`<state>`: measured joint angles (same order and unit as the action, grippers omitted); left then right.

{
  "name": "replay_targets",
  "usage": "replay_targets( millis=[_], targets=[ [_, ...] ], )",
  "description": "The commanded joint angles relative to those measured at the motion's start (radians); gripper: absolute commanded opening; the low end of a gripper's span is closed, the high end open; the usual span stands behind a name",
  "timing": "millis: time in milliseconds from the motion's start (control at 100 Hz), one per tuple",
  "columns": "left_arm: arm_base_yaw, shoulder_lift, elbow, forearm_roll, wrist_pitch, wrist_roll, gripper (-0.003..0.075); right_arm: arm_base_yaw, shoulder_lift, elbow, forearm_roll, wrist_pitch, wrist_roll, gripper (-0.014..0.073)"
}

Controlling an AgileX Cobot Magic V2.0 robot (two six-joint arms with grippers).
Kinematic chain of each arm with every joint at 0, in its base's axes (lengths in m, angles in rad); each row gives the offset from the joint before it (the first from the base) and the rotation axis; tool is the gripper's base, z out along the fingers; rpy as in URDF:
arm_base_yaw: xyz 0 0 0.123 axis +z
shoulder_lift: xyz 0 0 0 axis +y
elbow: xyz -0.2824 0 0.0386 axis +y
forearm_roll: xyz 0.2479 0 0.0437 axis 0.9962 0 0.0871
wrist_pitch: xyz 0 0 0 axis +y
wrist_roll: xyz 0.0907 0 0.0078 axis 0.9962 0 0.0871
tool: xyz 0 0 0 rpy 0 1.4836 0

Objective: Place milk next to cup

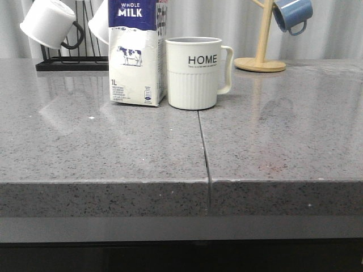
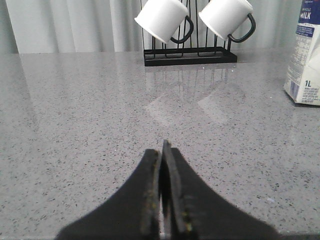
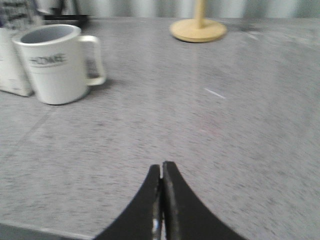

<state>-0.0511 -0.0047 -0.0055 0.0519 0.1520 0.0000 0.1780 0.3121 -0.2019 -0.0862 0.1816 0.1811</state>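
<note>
The milk carton (image 1: 138, 54), white with a dark blue top and a cow picture, stands upright on the grey counter (image 1: 272, 141), its side touching or nearly touching the left of the cream "HOME" cup (image 1: 194, 72). The cup's handle points right. The left wrist view shows the carton's edge (image 2: 305, 60) far to one side. The right wrist view shows the cup (image 3: 56, 62) and a strip of the carton (image 3: 12, 65). My left gripper (image 2: 162, 150) is shut and empty over bare counter. My right gripper (image 3: 161, 169) is shut and empty, well away from the cup. Neither gripper shows in the front view.
A black rack (image 1: 71, 63) with white black-handled mugs (image 1: 50, 22) stands at the back left, also in the left wrist view (image 2: 190, 55). A wooden mug tree (image 1: 261, 59) with a blue mug (image 1: 292, 14) stands at the back right. A seam (image 1: 203, 147) runs down the counter's middle.
</note>
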Motion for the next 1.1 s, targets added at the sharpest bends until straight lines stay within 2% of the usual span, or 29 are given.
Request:
replay_targets(
  millis=[0, 100, 210, 330, 390, 510, 1090],
  targets=[
    [0.005, -0.03, 0.045, 0.002, -0.074, 0.0, -0.002, -0.07, -0.001, 0.033, 0.027, -0.175, -0.048, -0.0016],
    [0.005, -0.03, 0.045, 0.002, -0.074, 0.0, -0.002, -0.109, -0.047, 0.1, 0.086, -0.25, -0.166, -0.0016],
    [0.005, -0.03, 0.045, 0.002, -0.074, 0.0, -0.002, -0.139, -0.122, 0.16, 0.156, -0.251, -0.217, -0.0016],
    [0.005, -0.03, 0.045, 0.002, -0.074, 0.0, -0.002, -0.172, -0.205, 0.222, 0.156, -0.247, -0.217, -0.0016],
    [0.005, -0.03, 0.045, 0.002, -0.074, 0.0, -0.002, -0.18, -0.255, 0.22, 0.153, -0.182, -0.217, -0.0016],
    [0.005, -0.03, 0.045, 0.002, -0.074, 0.0, -0.002, -0.18, -0.345, 0.221, 0.141, -0.137, -0.217, -0.0016],
    [0.005, -0.03, 0.045, 0.002, -0.074, 0.0, -0.002, -0.183, -0.341, 0.221, 0.14, -0.142, -0.217, -0.0016]
  ],
)
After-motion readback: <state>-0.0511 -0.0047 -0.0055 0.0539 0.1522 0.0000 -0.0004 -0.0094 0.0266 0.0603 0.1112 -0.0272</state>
